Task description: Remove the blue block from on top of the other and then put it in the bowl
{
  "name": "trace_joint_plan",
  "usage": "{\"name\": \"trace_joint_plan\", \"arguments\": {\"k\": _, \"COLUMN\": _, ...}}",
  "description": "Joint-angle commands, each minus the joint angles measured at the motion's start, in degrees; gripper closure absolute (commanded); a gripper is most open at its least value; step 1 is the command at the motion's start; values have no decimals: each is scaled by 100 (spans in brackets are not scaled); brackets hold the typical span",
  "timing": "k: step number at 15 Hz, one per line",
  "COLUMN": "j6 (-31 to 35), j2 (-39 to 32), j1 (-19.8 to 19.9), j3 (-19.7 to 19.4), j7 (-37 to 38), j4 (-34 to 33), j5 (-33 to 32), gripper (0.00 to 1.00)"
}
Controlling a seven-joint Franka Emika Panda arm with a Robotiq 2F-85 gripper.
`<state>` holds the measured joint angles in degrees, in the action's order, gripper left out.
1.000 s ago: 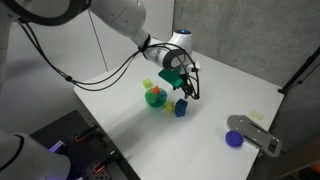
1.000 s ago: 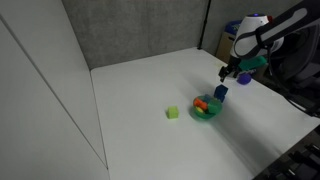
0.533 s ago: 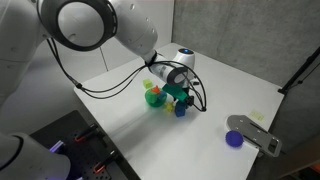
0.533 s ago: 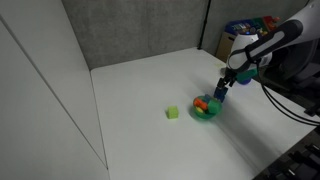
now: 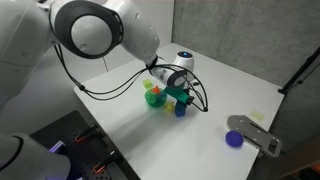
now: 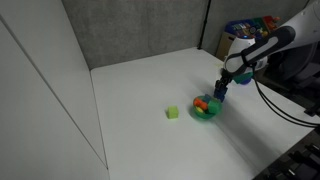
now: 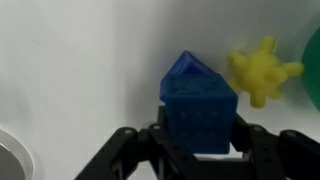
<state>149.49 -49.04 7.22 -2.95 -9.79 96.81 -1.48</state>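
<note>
In the wrist view the blue block (image 7: 200,115) fills the space between my fingers, and both pads press its sides. Under it the other (image 7: 185,68) shows as a blue corner, turned at an angle. My gripper (image 7: 200,140) is shut on the upper block, which still rests on the stack. In both exterior views the gripper (image 5: 180,97) (image 6: 220,90) stands low over the blue stack (image 5: 181,109) (image 6: 218,98). The green bowl (image 5: 154,99) (image 6: 206,112) sits right beside the stack, and its rim (image 7: 313,70) shows at the right edge of the wrist view.
A yellow spiky toy (image 7: 262,70) lies close beside the stack. An orange piece (image 6: 200,103) lies in the bowl. A yellow-green cube (image 6: 172,113) sits apart on the white table (image 6: 140,110). A blue-purple ball (image 5: 234,139) and a grey holder (image 5: 256,133) lie towards the table's edge.
The gripper has come down from above the table onto the blue stack, and its jaws have closed on the top block. The blocks and bowl have not moved.
</note>
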Motion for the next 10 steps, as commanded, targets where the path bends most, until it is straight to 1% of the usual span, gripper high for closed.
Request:
{"name": "trace_joint_plan", "arguments": {"k": 1, "j6": -87, "j2": 199, "j1": 95, "j3": 148, "j7": 20, "j4": -97, "j5": 66, "gripper": 68}}
{"name": "trace_joint_plan", "arguments": {"k": 5, "j6": -71, "j2": 588, "j1": -45, "j3": 222, "j7": 188, "j4": 58, "j5": 84, "gripper": 69}}
{"name": "trace_joint_plan", "arguments": {"k": 10, "j6": -169, "j2": 964, "j1": -212, "j3": 484, "j7": 237, "j4": 311, "j5": 187, "gripper": 69}}
